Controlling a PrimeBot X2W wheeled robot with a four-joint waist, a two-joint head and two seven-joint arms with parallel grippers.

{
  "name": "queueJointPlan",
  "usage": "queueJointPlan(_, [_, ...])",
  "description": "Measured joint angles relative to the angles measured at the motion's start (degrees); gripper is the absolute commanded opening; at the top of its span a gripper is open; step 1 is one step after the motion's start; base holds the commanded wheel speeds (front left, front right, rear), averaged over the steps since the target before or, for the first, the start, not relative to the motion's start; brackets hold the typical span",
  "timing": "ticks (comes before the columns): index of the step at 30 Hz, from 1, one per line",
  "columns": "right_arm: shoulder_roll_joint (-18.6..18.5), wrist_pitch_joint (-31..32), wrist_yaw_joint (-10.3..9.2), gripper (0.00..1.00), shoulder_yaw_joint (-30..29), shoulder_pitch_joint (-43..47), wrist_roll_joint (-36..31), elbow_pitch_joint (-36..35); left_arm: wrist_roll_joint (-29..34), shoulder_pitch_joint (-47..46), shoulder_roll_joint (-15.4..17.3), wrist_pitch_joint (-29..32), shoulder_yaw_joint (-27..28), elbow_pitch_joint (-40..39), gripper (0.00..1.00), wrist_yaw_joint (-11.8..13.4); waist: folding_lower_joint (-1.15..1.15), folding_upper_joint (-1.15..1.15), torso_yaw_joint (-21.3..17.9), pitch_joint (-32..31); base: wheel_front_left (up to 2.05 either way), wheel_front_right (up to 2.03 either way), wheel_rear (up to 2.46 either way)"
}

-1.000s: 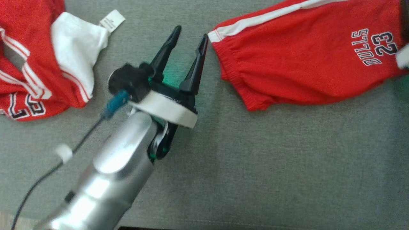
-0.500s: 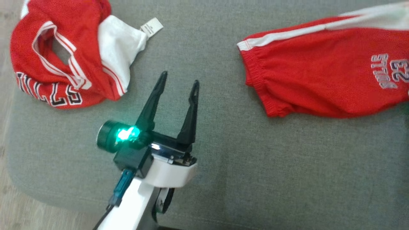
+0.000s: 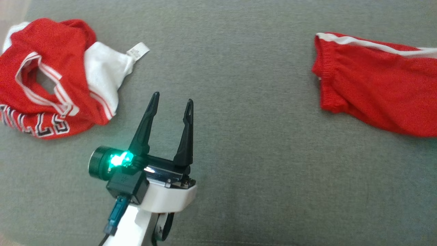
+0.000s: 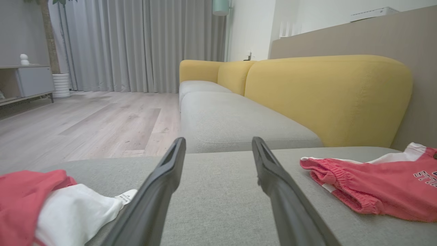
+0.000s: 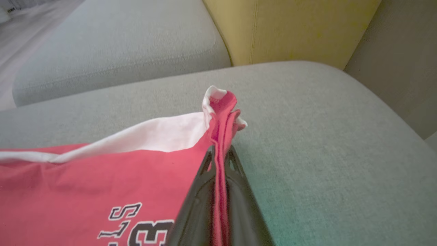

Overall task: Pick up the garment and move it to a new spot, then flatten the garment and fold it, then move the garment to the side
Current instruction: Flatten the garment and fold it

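Observation:
The garment, red shorts point(image 3: 372, 92) with a white side stripe, lies flat at the right of the grey cushion. In the right wrist view my right gripper point(image 5: 220, 152) is shut on a bunched corner of the shorts point(image 5: 102, 184), with the white stripe and printed lettering beside the fingers. My left gripper point(image 3: 172, 98) stands open over bare cushion between the two cloths and touches neither. In the left wrist view the left gripper point(image 4: 218, 141) holds nothing, and the shorts point(image 4: 368, 184) lie to its right.
A second red and white garment point(image 3: 44, 85) lies crumpled at the left, also seen low in the left wrist view point(image 4: 27, 198). The grey seat cushion point(image 3: 245, 153) meets a yellow backrest point(image 4: 327, 99). Wooden floor point(image 4: 85, 126) lies beyond the cushion's edge.
The head camera has shifted. My left gripper, which was beside the shorts' waistband corner, now stands well clear of it, still open. The right gripper has shut on the shorts.

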Motion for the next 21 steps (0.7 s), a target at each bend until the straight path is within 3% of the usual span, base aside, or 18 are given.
queueJointPlan(4, [2.6, -0.1, 0.00, 0.00, 1.2, -2.7, 0.3, -4.9, 0.6, 0.0, -0.3, 0.0, 0.6, 0.5, 1.00, -1.1, 0.00, 0.00, -1.7, -0.7, 0.00, 0.00, 0.00])
queueJointPlan(12, [11.8, 4.8, 0.00, 0.00, 6.3, -4.6, 1.7, -19.3, 1.2, 0.3, -0.5, 0.0, 1.0, 2.0, 1.00, -2.0, 0.00, 0.00, -2.8, -3.8, 0.00, 0.00, 0.00])
queueJointPlan(17, [17.3, 8.1, 0.00, 0.00, 9.5, -3.6, -0.3, -23.0, 1.1, 1.4, -0.6, 0.0, 0.9, 2.3, 1.00, -2.0, 0.00, 0.00, -1.9, -4.5, 0.00, 0.00, 0.00])
queueJointPlan(18, [18.8, 8.7, 0.00, 0.40, 10.4, -3.0, -0.8, -23.6, 0.9, 1.6, -0.6, 0.0, 0.8, 2.4, 1.00, -2.2, 0.00, 0.00, -1.6, -4.6, 0.00, 0.00, 0.00])
queueJointPlan(19, [20.3, 9.3, 0.00, 1.00, 11.2, -2.4, -1.3, -23.9, 0.7, 1.6, -0.6, 0.0, 0.8, 2.6, 1.00, -2.4, 0.00, 0.00, -1.4, -4.7, 0.00, 0.00, 0.00])
queueJointPlan(21, [22.6, 9.0, 0.00, 1.00, 11.8, -0.6, -1.7, -24.6, 0.7, 1.7, -0.6, 0.0, 0.8, 3.0, 1.00, -2.4, 0.00, 0.00, -0.9, -5.2, 0.00, 0.00, 0.00])
